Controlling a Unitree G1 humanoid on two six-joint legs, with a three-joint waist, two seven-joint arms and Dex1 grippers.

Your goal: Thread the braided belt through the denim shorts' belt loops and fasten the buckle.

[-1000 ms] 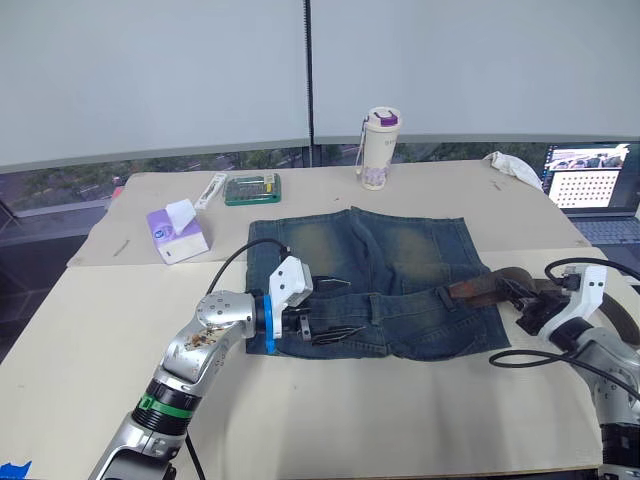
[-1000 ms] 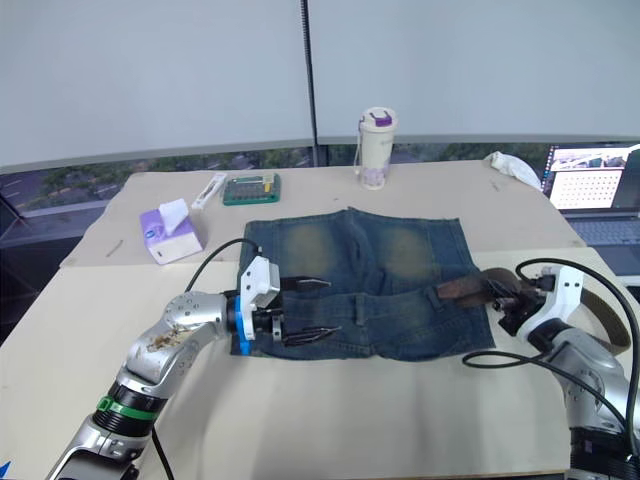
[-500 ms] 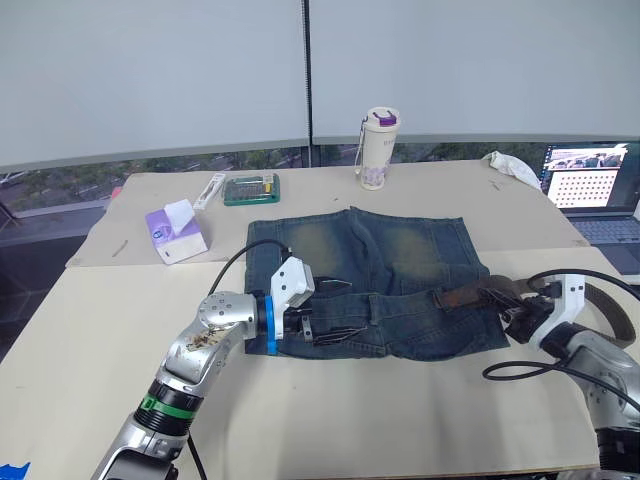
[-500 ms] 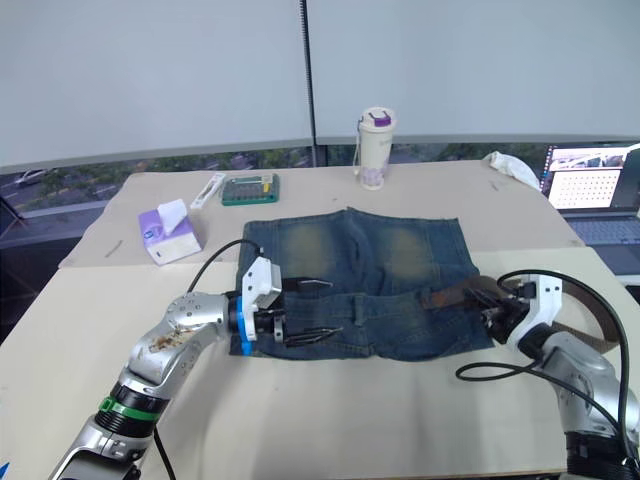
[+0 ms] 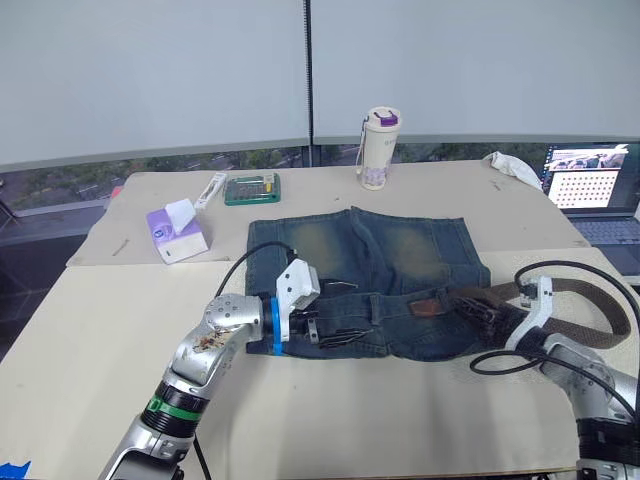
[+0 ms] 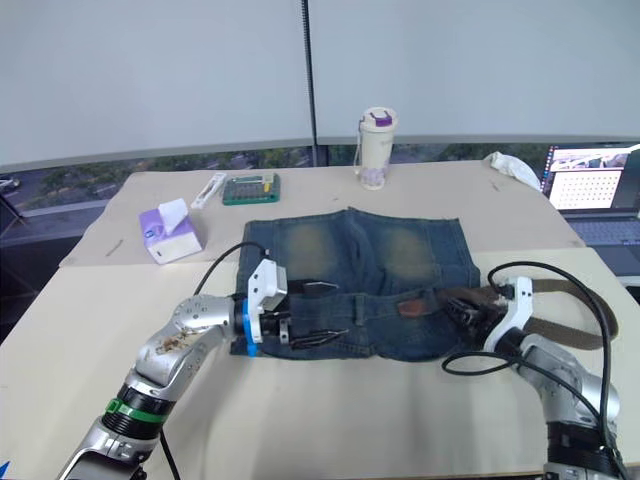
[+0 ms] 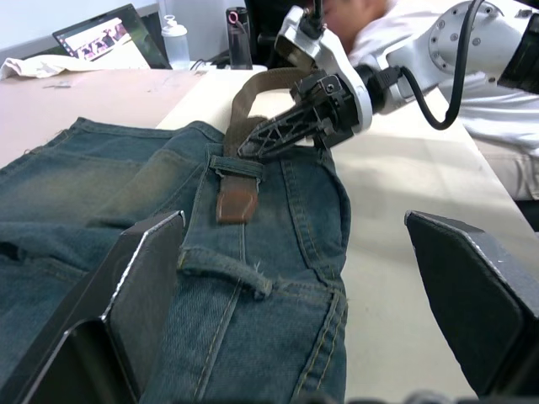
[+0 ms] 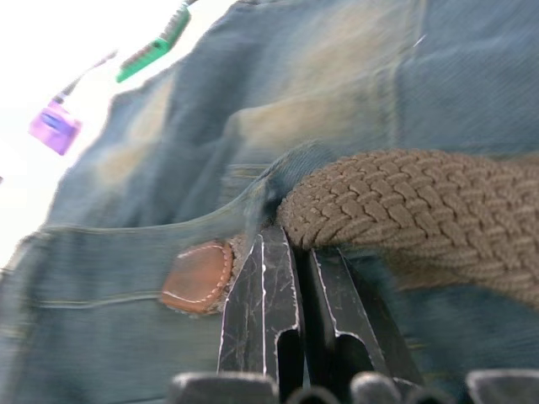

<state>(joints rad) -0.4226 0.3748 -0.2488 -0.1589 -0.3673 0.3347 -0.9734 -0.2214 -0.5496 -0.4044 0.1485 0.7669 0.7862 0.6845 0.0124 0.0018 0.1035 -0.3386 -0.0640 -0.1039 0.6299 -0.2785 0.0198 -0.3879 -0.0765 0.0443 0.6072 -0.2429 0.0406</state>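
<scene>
Threading at an early stage. The braided belt [image 5: 560, 292], a woven brown strap, has its leather tip [image 7: 237, 203] through one belt loop [image 7: 237, 166] at the right end of the denim shorts' [image 5: 370, 270] waistband; the remaining loops and the buckle are still to do. Right gripper [image 7: 253, 145], fingers closed together, grips the strap beside that loop. Left gripper [image 5: 338, 312], fingers spread and empty, hovers above the waistband's left part. Faded denim lies flat on the matte table [image 5: 90, 320]
</scene>
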